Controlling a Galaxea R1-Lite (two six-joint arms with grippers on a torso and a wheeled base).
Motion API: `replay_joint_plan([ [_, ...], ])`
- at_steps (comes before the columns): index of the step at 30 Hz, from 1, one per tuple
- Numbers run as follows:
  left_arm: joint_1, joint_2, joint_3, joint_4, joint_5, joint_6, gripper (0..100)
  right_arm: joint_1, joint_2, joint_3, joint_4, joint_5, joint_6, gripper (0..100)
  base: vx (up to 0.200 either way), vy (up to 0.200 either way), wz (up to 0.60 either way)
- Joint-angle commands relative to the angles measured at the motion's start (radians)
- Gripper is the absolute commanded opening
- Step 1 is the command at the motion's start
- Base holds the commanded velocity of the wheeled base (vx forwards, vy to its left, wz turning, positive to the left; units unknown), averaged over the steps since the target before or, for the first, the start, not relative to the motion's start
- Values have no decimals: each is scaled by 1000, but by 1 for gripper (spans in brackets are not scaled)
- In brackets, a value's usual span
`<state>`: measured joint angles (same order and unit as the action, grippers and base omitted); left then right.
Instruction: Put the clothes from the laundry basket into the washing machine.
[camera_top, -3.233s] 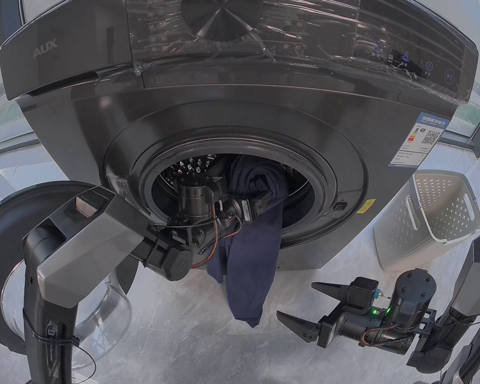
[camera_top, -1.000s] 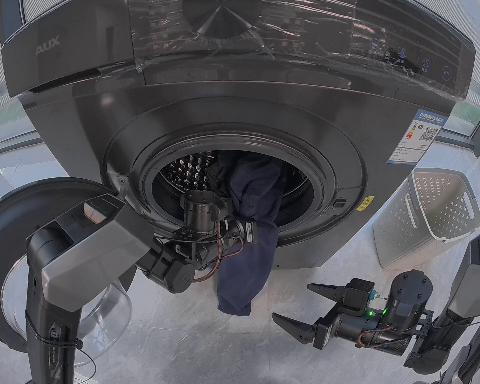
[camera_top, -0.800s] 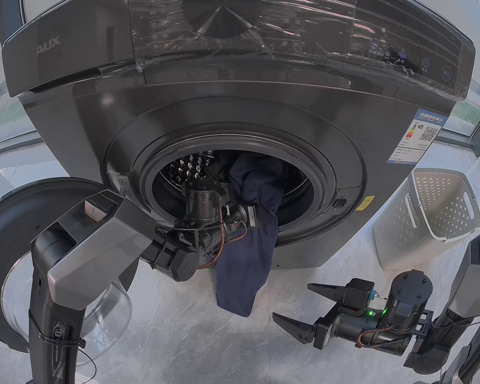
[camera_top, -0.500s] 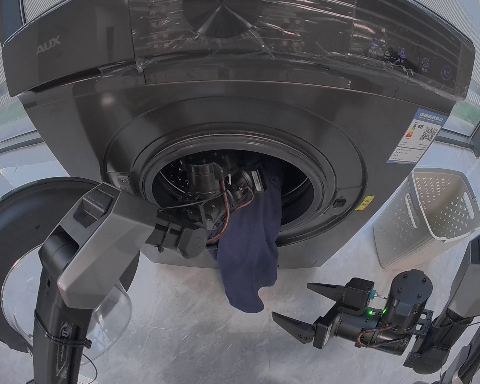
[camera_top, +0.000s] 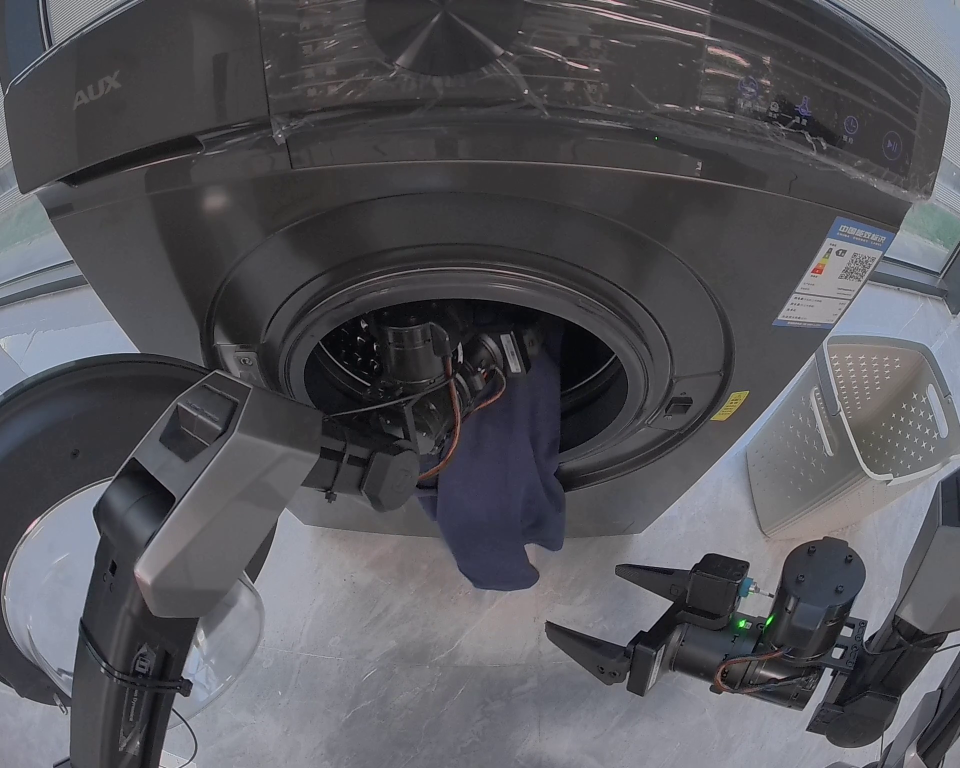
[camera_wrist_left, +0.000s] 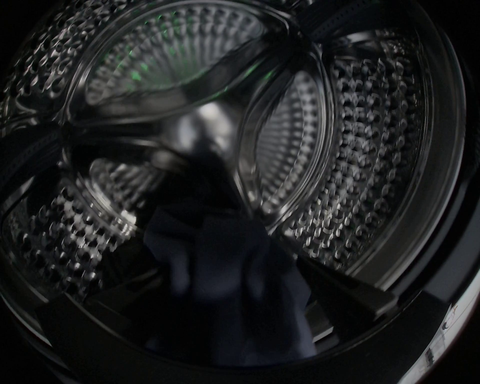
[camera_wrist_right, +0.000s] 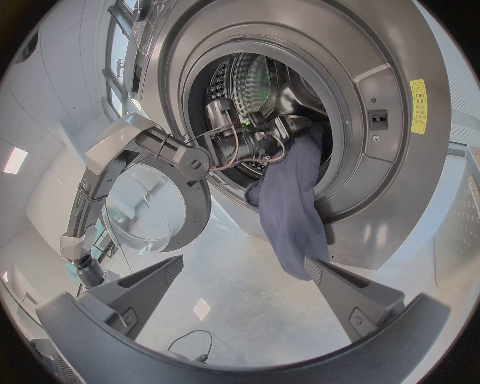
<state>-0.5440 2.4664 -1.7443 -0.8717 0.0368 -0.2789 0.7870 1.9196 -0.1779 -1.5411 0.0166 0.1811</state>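
Nearest, the right claw (camera_top: 585, 602) hangs low over the grey floor (camera_top: 380, 640), its fingers spread wide with nothing between them, pointing towards the front of the washing machine (camera_top: 480, 210).

Just beyond it, a navy garment (camera_top: 500, 480) drapes over the lower rim of the machine's round opening. Its tail hangs down the front panel and ends short of the floor, while its upper part runs up into the opening beside the left wrist. The round glass door (camera_top: 60, 450) stands swung open on the left, and the pale perforated laundry basket (camera_top: 880, 430) sits on the floor by the machine's right front corner; no clothes show in the part of it that can be seen.

Farther in, the left claw (camera_wrist_left: 230, 267) is inside the steel drum (camera_wrist_left: 370, 150). Its fingers look spread, with dark cloth bunched between them, though the drum is dim and the grip is hard to read.

The step in hand appears to be getting this garment fully inside. To do it well, the left arm should carry the cloth deep towards the drum's back wall before letting go, so the weight of the hanging tail cannot pull it out again. The free right claw could lift that tail over the rim.
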Motion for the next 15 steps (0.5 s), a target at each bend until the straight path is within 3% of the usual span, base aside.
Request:
replay_joint_plan([
  [1,-7,-199,353,5,-11,7,100,5,1,1,-1,0,0,100,0,0,0],
  [7,-20,-290,578,3,-61,12,100,6,1,0,-1,0,0,100,0,0,0],
  [15,-10,-208,574,3,-64,21,100,6,-1,-2,-1,0,-2,100,0,0,0],
])
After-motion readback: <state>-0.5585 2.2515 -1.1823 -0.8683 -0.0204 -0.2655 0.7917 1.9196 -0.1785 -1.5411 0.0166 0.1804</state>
